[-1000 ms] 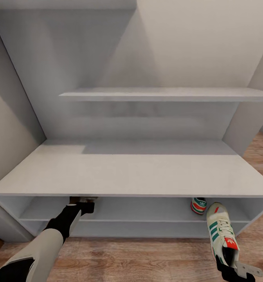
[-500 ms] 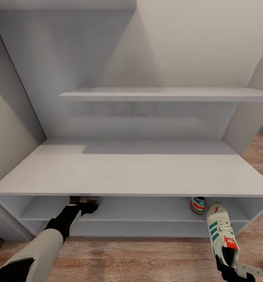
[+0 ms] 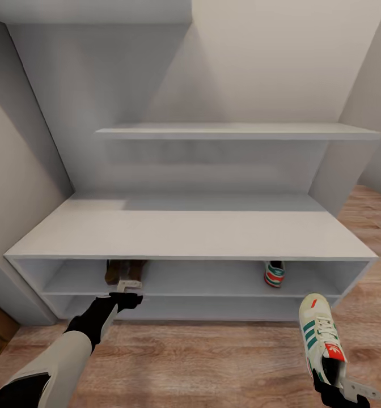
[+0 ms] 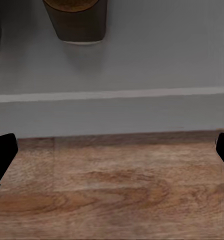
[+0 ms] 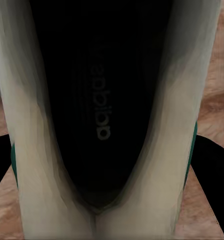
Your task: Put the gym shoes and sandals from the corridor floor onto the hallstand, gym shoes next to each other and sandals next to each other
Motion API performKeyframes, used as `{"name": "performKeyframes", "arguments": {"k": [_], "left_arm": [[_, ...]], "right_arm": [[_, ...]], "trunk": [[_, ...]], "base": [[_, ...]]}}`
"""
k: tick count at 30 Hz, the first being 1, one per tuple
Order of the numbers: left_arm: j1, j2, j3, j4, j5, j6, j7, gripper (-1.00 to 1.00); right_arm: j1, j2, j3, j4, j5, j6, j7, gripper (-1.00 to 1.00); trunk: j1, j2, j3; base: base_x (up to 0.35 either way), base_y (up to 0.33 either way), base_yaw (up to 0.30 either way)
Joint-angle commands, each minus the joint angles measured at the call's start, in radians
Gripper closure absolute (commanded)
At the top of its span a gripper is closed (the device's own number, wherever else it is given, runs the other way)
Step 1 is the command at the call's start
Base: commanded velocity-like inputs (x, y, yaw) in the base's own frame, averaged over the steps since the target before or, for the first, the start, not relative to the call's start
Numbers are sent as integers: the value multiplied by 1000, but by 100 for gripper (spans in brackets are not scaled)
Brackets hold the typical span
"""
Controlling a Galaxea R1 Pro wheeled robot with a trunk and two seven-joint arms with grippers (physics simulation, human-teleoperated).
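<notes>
Both sandals (image 3: 124,271) and one sneaker (image 3: 274,273) sit on the rack (image 3: 190,235) shelf. My left tool (image 3: 128,299) hangs released; my right tool (image 3: 332,391) grips the last sneaker (image 3: 321,334), unplaced.

We see our left arm (image 3: 71,348), near the hallstand (image 3: 190,235), clad in pale cream shell, turning matte black toward its wrist; both grippers carry flat light-grey metal brackets (image 3: 124,285).
</notes>
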Motion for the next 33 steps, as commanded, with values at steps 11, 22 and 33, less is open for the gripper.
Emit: {"name": "performKeyframes", "arguments": {"k": [11,22,33], "left_arm": [[33,7,19,0,-4,-43,-16,-100],[232,71,49,2,54,-262,-136,-100],[350,160,79,7,143,-407,-316,-100]], "right_arm": [[-1,0,-9,1,4,-4,9,100],[-1,3,-7,1,5,-4,9,100],[-1,5,-7,1,5,-4,9,100]], "trunk": [[-1,0,-1],[-1,0,-1],[-1,0,-1]], "base": [[-313,-78,0],[-260,195,0],[-23,297,0]]}}
